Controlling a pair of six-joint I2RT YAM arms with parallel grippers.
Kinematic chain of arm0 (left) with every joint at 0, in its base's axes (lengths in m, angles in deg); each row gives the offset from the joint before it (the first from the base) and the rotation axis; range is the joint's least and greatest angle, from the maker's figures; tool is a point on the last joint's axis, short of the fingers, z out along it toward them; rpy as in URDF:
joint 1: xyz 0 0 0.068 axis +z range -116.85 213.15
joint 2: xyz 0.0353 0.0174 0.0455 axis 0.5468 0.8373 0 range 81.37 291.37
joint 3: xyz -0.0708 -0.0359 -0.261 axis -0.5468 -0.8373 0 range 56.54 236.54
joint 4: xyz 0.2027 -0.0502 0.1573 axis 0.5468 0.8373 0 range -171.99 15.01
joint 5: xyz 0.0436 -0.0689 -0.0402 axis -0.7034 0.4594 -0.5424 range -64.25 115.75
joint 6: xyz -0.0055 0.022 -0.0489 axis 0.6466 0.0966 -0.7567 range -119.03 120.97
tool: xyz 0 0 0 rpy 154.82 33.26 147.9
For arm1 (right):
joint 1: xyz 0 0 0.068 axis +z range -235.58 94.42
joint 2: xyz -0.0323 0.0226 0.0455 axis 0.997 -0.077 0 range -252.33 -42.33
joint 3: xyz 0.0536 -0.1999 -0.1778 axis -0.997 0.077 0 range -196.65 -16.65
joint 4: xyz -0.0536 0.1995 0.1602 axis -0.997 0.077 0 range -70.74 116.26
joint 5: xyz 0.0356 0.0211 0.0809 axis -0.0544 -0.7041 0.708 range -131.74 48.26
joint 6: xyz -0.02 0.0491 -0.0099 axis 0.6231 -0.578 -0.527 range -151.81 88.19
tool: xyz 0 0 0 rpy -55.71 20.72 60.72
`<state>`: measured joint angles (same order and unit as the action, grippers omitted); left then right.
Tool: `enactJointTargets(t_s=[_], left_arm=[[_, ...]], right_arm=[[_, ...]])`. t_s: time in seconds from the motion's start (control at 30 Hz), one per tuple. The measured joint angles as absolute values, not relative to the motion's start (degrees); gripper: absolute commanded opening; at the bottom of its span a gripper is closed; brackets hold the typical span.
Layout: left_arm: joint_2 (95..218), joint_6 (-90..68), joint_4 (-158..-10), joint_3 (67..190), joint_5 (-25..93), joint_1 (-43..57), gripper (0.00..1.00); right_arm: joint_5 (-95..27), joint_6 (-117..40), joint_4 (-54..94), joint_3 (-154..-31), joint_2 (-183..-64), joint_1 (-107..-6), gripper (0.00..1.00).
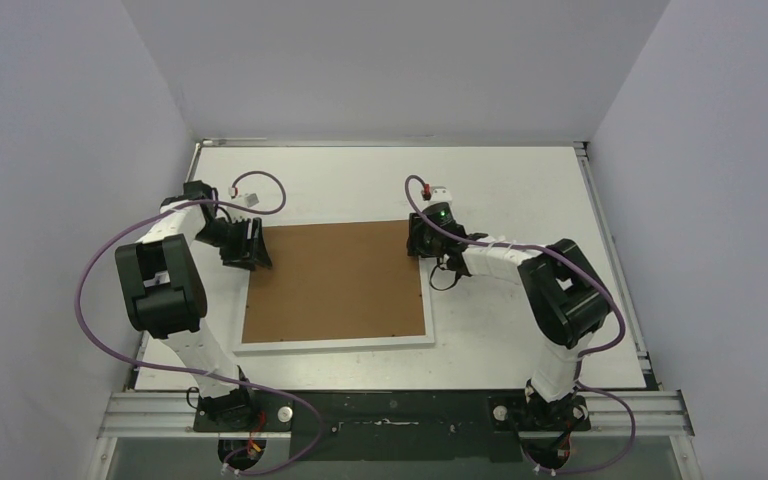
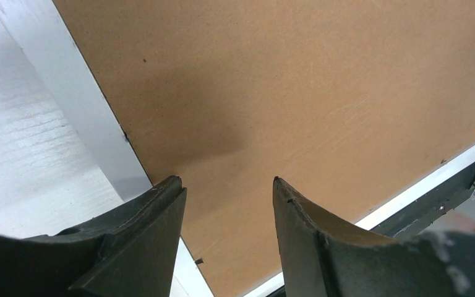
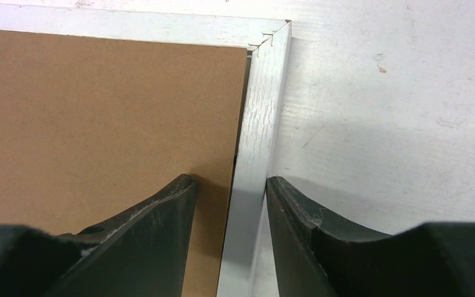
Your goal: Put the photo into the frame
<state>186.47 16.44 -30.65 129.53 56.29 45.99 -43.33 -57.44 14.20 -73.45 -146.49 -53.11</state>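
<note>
The frame (image 1: 335, 343) lies face down in the middle of the table, its brown board (image 1: 335, 285) facing up. The photo is hidden. My left gripper (image 1: 248, 245) hangs at the frame's far left corner. In the left wrist view it (image 2: 226, 180) is open over the brown board (image 2: 297, 93), just inside the white left rail (image 2: 68, 80), with nothing between its fingers. My right gripper (image 1: 422, 240) is at the far right corner. It (image 3: 231, 179) stands open astride the white right rail (image 3: 260, 105), one finger over the board, the other against the rail's outer side.
White walls close the table (image 1: 520, 190) in at the back and on both sides. Purple cables (image 1: 270, 185) loop off both wrists. A black and metal mounting rail (image 1: 390, 410) runs along the near edge by the arm bases.
</note>
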Motion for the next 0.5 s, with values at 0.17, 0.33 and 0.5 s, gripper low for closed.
enactJointTargets(t_s=[0.17, 0.33, 0.5], left_arm=[[186.5, 16.5, -30.9, 129.5, 56.6, 46.0, 0.51], [187.3, 16.5, -31.4, 129.4, 57.3, 46.0, 0.5], [187.5, 16.5, -31.7, 128.8, 57.7, 46.0, 0.49]], right_arm=[[-43.9, -57.7, 14.5, -74.0, -146.9, -52.6, 0.47], [-44.5, -58.4, 14.7, -73.8, -147.5, -52.1, 0.47], [-46.3, -59.0, 14.7, -73.6, -147.9, -51.5, 0.47]])
